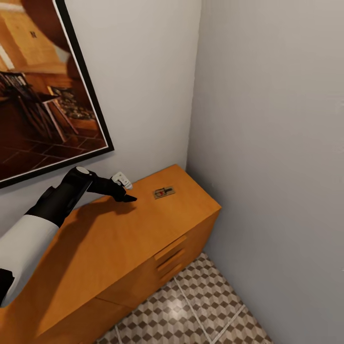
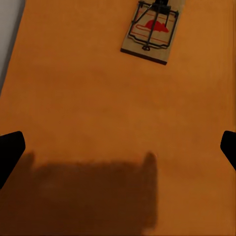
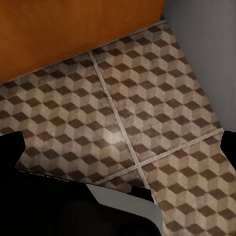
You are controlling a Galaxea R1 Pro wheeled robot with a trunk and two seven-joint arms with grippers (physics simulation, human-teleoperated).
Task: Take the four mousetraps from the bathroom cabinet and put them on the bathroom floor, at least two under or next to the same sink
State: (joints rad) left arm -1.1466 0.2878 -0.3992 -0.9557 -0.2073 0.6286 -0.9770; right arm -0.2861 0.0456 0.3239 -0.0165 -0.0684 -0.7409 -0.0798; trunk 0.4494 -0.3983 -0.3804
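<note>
Still 1 mousetrap (image 1: 164, 192) atop the cabinet (image 1: 119, 248), left fingers (image 2: 11, 150) spread wide, right fingers (image 3: 14, 147) likewise.

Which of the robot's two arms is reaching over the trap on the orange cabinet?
The left arm: its open fingers hover over the orange-brown wooden cabinet, near the small brown wooden mousetrap.

Left arm (image 1: 45, 215) comes in from the lower left of the head view, white forearm then black wrist section, stretched out forward and a bit up. Left gripper (image 1: 125, 193) is at the end of it, dark fingers pointing ahead. In the left wrist view its fingertips (image 2: 10, 150) sit at opposite edges, spread wide. Right gripper fingertips (image 3: 12, 147) look just as wide apart in the right wrist view.
</note>
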